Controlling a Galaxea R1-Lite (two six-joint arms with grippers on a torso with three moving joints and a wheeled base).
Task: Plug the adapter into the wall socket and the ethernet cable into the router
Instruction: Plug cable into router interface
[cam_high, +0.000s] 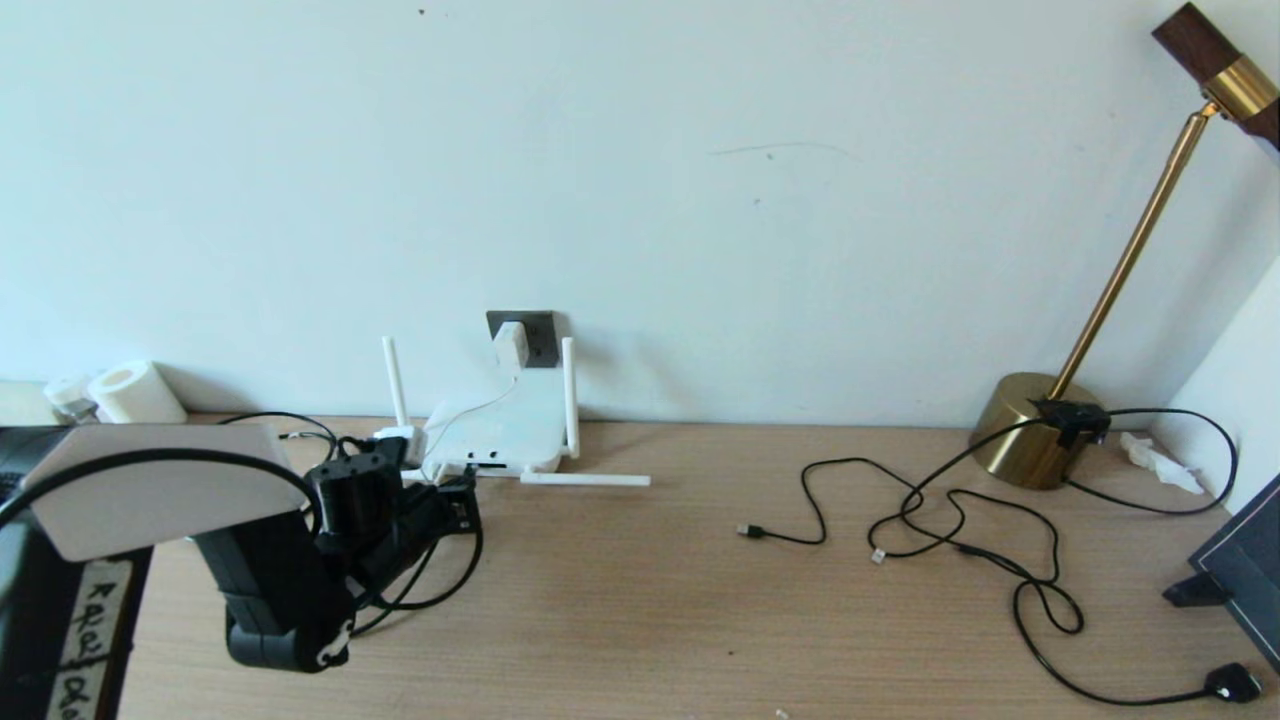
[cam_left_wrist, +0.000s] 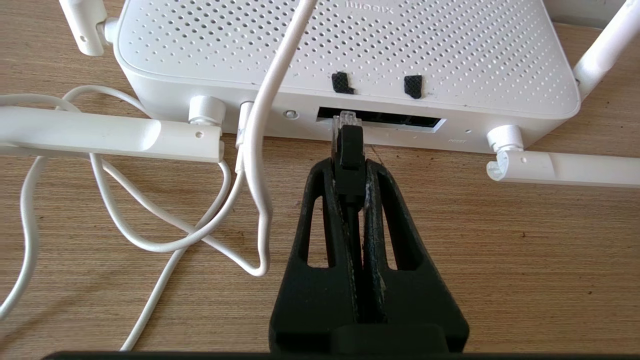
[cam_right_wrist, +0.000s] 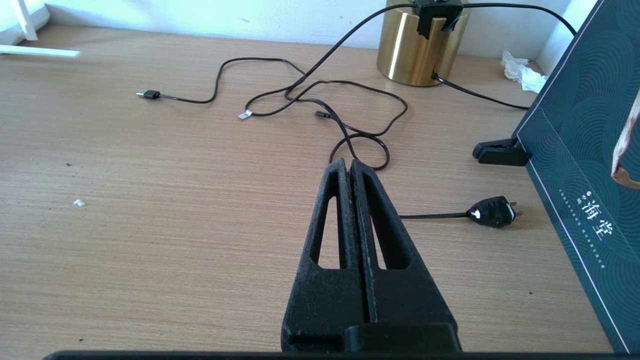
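Observation:
The white router (cam_high: 500, 430) lies against the wall with its antennas spread. Behind it, the white adapter (cam_high: 510, 343) sits in the dark grey wall socket (cam_high: 541, 332), and its thin white cord (cam_left_wrist: 150, 235) runs down to the router's edge. My left gripper (cam_left_wrist: 349, 167) is shut on the black ethernet cable (cam_left_wrist: 348, 150) just behind its connector. The clear connector tip (cam_left_wrist: 345, 120) is at the mouth of the dark port slot (cam_left_wrist: 400, 121), at one end; how far in it sits I cannot tell. My right gripper (cam_right_wrist: 348, 165) hovers shut and empty over the right half of the table.
A brass lamp (cam_high: 1030, 430) stands at the back right, with thin black cords (cam_high: 960, 500) looped across the table and a black plug (cam_high: 1235, 683) near the front edge. A dark box (cam_high: 1250, 570) leans at the far right. A paper roll (cam_high: 135, 395) sits at the back left.

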